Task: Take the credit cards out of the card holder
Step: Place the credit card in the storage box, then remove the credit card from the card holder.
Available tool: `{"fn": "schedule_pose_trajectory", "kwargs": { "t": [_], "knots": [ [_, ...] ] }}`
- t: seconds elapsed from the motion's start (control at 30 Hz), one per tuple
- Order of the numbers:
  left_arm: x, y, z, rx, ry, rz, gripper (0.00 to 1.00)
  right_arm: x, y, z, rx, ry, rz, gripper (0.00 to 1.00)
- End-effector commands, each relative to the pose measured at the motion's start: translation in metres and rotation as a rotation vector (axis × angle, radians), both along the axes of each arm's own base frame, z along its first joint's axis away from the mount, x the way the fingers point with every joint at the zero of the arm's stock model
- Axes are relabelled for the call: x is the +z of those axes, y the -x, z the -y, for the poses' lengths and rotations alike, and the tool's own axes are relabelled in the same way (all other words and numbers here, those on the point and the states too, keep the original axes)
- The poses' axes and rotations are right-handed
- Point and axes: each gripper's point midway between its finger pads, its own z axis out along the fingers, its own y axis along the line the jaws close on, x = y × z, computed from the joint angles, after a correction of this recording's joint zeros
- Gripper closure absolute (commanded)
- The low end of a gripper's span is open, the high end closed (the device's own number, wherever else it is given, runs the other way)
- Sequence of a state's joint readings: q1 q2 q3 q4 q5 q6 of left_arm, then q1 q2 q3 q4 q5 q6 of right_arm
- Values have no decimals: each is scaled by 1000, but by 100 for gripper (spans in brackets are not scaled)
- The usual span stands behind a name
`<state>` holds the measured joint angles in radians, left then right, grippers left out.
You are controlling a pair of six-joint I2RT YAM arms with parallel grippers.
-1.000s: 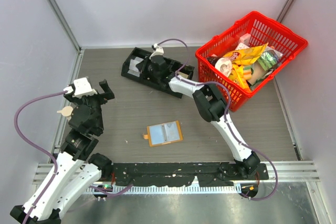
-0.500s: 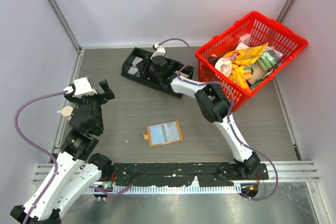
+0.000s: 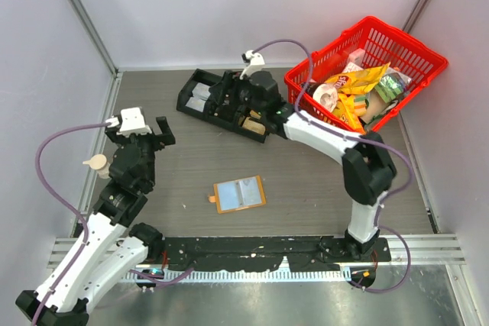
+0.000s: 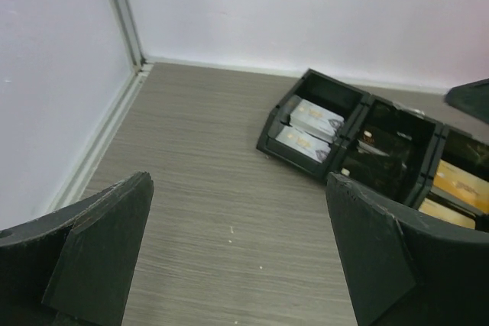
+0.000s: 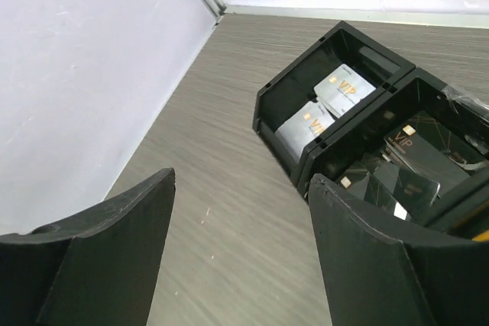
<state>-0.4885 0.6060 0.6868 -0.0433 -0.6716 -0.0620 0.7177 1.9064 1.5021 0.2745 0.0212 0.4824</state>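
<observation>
The card holder (image 3: 239, 194) lies open and flat on the table, tan-orange with two pale blue-grey inner panels, and neither gripper touches it. My right gripper (image 3: 240, 98) (image 5: 241, 181) hovers open over the black compartment tray (image 3: 200, 103), nothing between its fingers. The tray holds silver cards (image 5: 336, 97) at its left end, black cards (image 5: 419, 156) in the middle and gold cards (image 4: 458, 182) to the right. At the left of the table my left gripper (image 3: 141, 132) (image 4: 238, 181) is wide open and empty, above bare table.
A red basket (image 3: 418, 53) full of snack packs stands at the back right, close to the right arm. White walls with metal rails close in the left, back and right sides. A small round tan object (image 3: 96, 162) lies at the left wall.
My right gripper has opened and drawn back to the right over the tray, its elbow swinging out to the right. The left arm has shifted slightly to the right, its gripper still open.
</observation>
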Motion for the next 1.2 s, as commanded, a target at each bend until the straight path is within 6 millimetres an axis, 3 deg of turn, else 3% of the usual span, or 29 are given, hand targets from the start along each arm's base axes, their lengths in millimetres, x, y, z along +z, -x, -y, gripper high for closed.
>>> {"fn": "schedule_pose_trajectory", "kwargs": {
  "t": [0.0, 0.13, 0.17, 0.2, 0.23, 0.27, 0.3, 0.37, 0.53, 0.7, 0.9, 1.17],
  "knots": [
    [5, -9, 25, -108, 70, -41, 0, 6, 45, 28, 67, 51, -25, 25],
    [-4, -17, 54, -202, 162, -152, 0, -22, 77, 63, 31, 111, -111, 25],
    [-8, -18, 62, -224, 192, -186, 0, -41, 86, 71, 26, 135, -147, 25],
    [-11, -19, 71, -252, 215, -219, 0, -36, 94, 78, 22, 131, -151, 25],
    [-14, -18, 79, -280, 247, -249, 1, -52, 103, 86, 20, 153, -186, 25],
    [-22, -16, 86, -302, 272, -291, 2, -50, 110, 91, 20, 145, -198, 25],
    [-29, -14, 95, -325, 322, -328, 3, -66, 119, 96, 24, 161, -234, 26],
    [-49, -7, 112, -372, 399, -409, 6, -79, 137, 105, 41, 173, -281, 28],
    [-105, 24, 158, -462, 526, -596, 13, -119, 176, 112, 75, 208, -377, 32],
    [-151, 58, 192, -497, 511, -736, 19, -154, 206, 109, 116, 204, -473, 43],
    [-197, 79, 206, -479, 481, -866, 24, -182, 221, 104, 145, 207, -548, 51],
    [-250, 94, 203, -403, 432, -999, 46, -206, 226, 103, 159, 251, -604, 62]
  ]
}}
